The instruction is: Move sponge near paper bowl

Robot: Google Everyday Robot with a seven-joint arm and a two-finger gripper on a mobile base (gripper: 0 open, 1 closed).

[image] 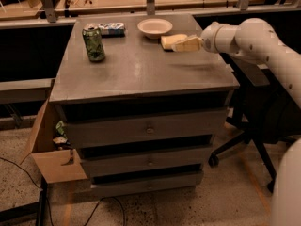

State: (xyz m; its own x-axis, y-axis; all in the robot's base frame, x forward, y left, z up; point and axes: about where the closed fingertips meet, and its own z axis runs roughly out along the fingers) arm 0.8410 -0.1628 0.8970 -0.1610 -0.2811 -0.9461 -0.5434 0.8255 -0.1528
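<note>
Speckled lab floor, grey three-drawer cabinet point(141, 69) in the middle. Matte flat top, square edges, faint scuffs. Wooden bench point(117, 1) behind, running along the far edge.

Low at far left: open cardboard box point(51, 166) against the cabinet's left side, flap hanging toward the floor.

On top, left rear: green can point(93, 43), upright, dented cylinder, near the left edge but not at it. Behind and just right of it: flat blue-white packet point(112, 28), at the far edge.

Centre rear: bowl point(154, 27), off-white paper, round, shallow, wide rim, close to the far edge.

Just right and in front of bowl: sponge point(169, 41), pale yellow, thick soft block with a wavy outline, lying on the top. Narrow gap to the bowl rim, not touching as far as seen.

At the sponge's right end: gripper point(188, 44), cream-coloured, low over the top, overlapping the sponge's outline. Cannot tell how far open, or whether gripping the sponge.

Further right: white arm point(256, 39), smooth rounded shells, crossing the top's right edge.

Wide bare stretch of top from can, bowl and sponge out to the front edge.

Floor at right: black chair base point(230, 147) with castors, near the cabinet's front right corner.
</note>
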